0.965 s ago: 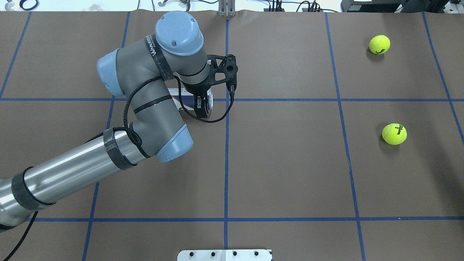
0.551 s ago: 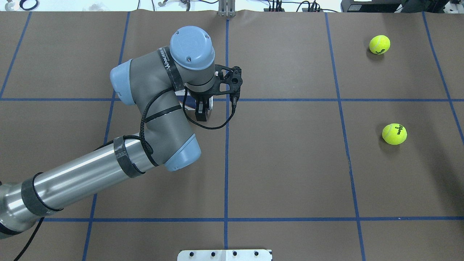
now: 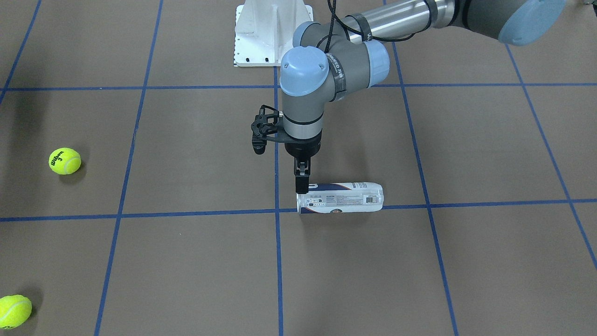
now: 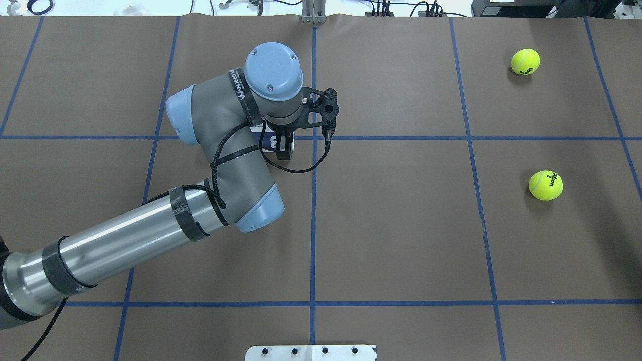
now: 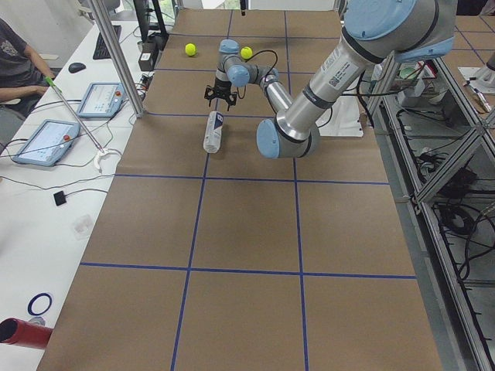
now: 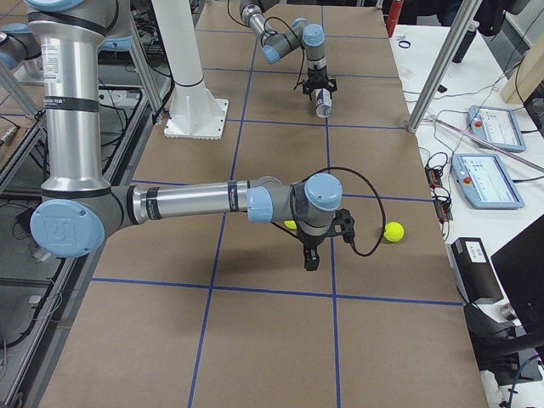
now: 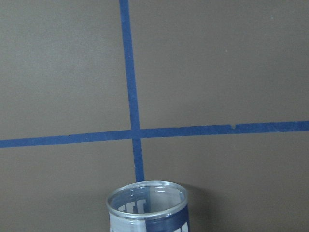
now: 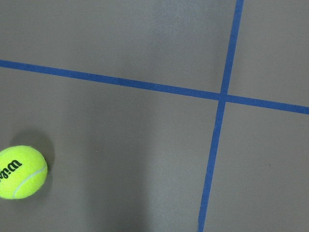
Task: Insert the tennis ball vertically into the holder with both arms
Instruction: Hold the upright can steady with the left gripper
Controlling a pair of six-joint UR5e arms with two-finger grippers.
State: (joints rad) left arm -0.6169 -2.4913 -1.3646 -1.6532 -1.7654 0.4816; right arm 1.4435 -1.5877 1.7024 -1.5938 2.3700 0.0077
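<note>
**Holder down on its side, left gripper above its mouth**

We see the holder (image 3: 340, 197) lying on its side on the brown table (image 3: 466, 149), stretched along a blue tape line (image 3: 489, 204). Its open mouth faces the robot's right and sits close to a crossing of the tape. The left wrist view looks over the clear rim toward that crossing.

The left gripper (image 3: 301, 186) points straight down at the mouth end of the holder, and its fingers hover above the rim. Those fingers are apart, not together or pinched on the rim. The front view shows them edge-on, and from overhead the wrist covers most of the holder.

Two tennis balls (image 4: 545, 185) lie well apart from the holder, off beyond its mouth end on the robot's right.

The right gripper (image 6: 310, 255) hangs over the table near those balls, also well apart from the holder. Both side cameras catch it, but we cannot tell how its fingers stand. Its wrist view shows one ball at the lower left.
</note>
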